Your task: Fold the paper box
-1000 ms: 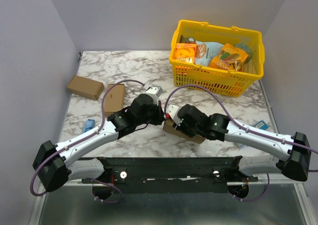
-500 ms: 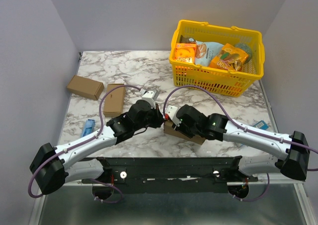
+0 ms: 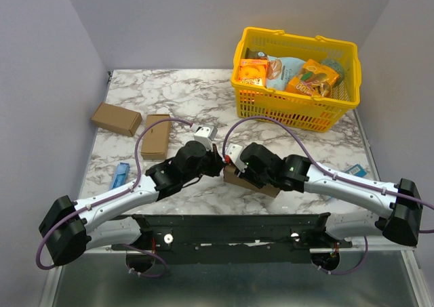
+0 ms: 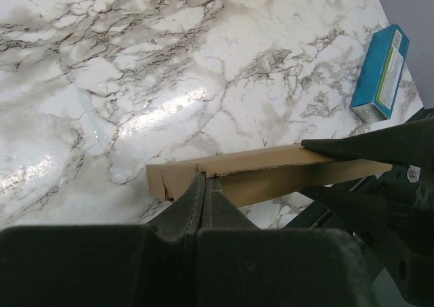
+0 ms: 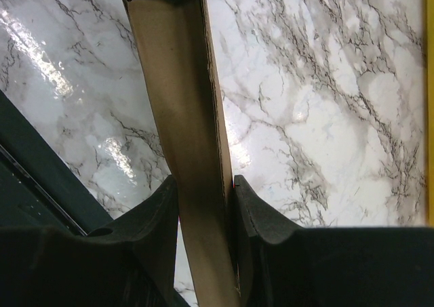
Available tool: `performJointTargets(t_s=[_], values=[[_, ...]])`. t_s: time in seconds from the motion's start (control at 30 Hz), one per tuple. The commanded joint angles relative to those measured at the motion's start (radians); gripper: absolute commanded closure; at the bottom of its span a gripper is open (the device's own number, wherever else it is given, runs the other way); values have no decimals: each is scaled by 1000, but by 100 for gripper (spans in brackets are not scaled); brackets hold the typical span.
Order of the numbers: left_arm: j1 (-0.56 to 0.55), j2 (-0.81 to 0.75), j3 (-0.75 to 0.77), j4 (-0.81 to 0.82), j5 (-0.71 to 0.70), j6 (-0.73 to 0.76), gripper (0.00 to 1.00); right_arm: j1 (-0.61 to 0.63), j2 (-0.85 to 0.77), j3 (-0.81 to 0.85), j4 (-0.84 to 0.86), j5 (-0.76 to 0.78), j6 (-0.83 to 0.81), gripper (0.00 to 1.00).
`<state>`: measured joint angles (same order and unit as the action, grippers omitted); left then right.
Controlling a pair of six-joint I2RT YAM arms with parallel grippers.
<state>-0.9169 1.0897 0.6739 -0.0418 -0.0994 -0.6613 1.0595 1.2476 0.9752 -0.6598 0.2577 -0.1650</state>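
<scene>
Against the marble table (image 3: 203, 97), we hold the paper box (image 4: 271, 175) endwise: left gripper (image 4: 205, 179) pinching, right gripper (image 5: 203, 185) clamping, its long axis spanning between.

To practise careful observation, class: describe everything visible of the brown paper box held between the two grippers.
The paper box is plain, unprinted brown cardboard, folded up into a long, narrow box with one rough corner. It sits between the two arms and is largely hidden from above. The right gripper clamps its two broad faces, while the left gripper pinches its long edge near that corner. Whether it rests on the marble table cannot be told.
</scene>
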Motion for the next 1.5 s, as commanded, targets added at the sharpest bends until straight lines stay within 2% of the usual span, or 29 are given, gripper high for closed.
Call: performJointTargets(t_s=[0.0,0.3,0.67,0.83,0.87,0.93,1.1,1.3,1.47], values=[[-45,4,-51,-104,56,77,100,-23,10,10,42,87,36,72],[-88,38,-50,-104,29,120,100,-35,4,8,45,91,35,72],[-203,116,16,-239,-210,127,100,-42,1,8,57,124,58,72],[-227,141,21,-254,-238,129,100,-52,-13,14,63,132,79,71],[-231,145,24,-263,-244,127,100,-52,-17,17,63,132,91,69],[-234,157,42,-282,-269,117,100,-52,-42,33,54,133,107,60],[-238,170,73,-326,-302,109,100,-50,-103,82,-16,117,162,31],[-243,176,95,-339,-318,103,100,-52,-198,105,-142,97,297,23],[-246,191,122,-362,-333,106,100,-56,-249,100,-286,156,470,26]])
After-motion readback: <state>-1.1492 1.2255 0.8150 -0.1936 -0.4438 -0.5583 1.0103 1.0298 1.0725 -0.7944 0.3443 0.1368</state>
